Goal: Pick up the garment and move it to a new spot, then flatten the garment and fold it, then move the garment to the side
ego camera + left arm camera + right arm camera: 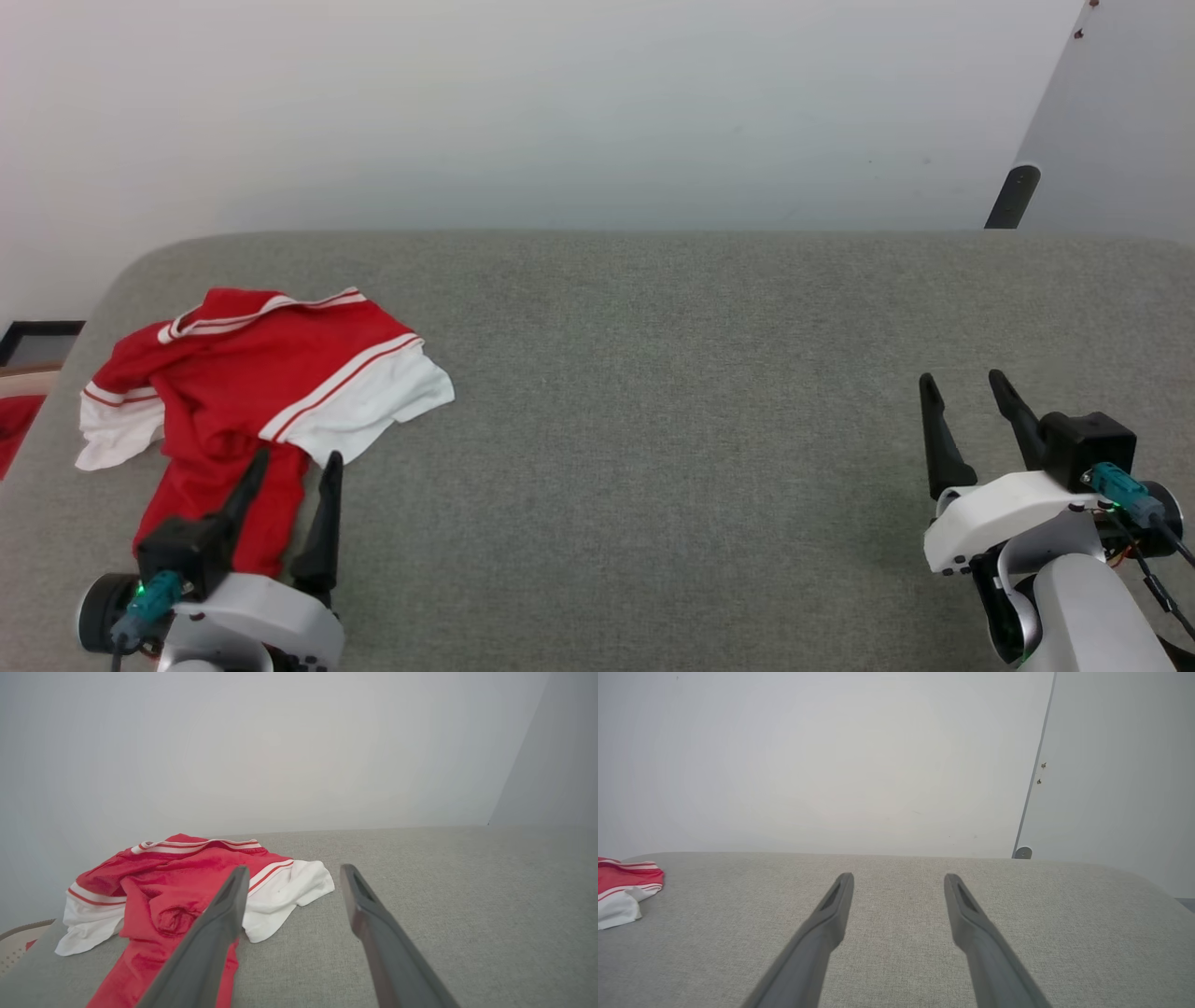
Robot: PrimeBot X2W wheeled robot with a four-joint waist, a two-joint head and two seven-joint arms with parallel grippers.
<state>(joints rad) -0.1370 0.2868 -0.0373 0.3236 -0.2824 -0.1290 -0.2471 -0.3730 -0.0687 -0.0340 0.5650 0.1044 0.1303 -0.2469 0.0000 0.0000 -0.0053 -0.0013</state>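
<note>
The garment [252,373], a red jersey with white sleeve ends and red-and-white striped trim, lies crumpled at the left end of the grey surface [653,373]. It also shows in the left wrist view as the garment [177,891] and at the left edge of the right wrist view as the garment [621,886]. My left gripper [297,457] stands open at the garment's near edge, one finger over the red cloth, nothing between the fingers [224,919]. My right gripper [962,378] is open at the far right, well away from the garment, over bare surface.
A pale wall rises behind the surface. A dark post [1013,196] stands at the back right by a wall corner. Off the left edge lie a small red cloth scrap [17,425] and a dark frame [37,338].
</note>
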